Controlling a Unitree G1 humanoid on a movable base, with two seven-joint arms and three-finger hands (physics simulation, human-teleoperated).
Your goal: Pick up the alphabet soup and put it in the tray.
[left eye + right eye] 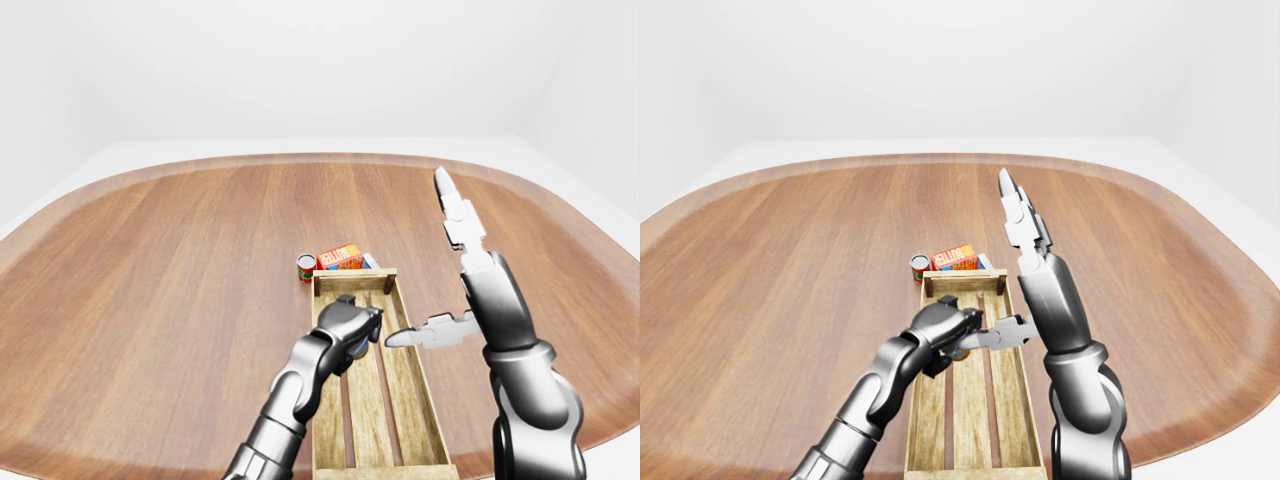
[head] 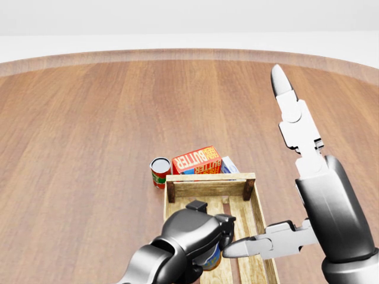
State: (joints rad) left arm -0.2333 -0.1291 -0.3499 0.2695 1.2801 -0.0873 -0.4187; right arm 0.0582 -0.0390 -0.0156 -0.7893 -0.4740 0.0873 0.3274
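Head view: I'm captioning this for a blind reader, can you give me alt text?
The robot's left hand grips a can over a slatted wooden tray on a wooden table. Its right hand is open beside it; a red can and butter box sit beyond the tray.

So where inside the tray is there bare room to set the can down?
The tray slats below the left hand toward the bottom edge are bare. It is crowded near the top end, with both hands and the butter box just outside.

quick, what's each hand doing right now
Left hand: shut on the can, over the tray.
Right hand: open, fingers spread, holding nothing.
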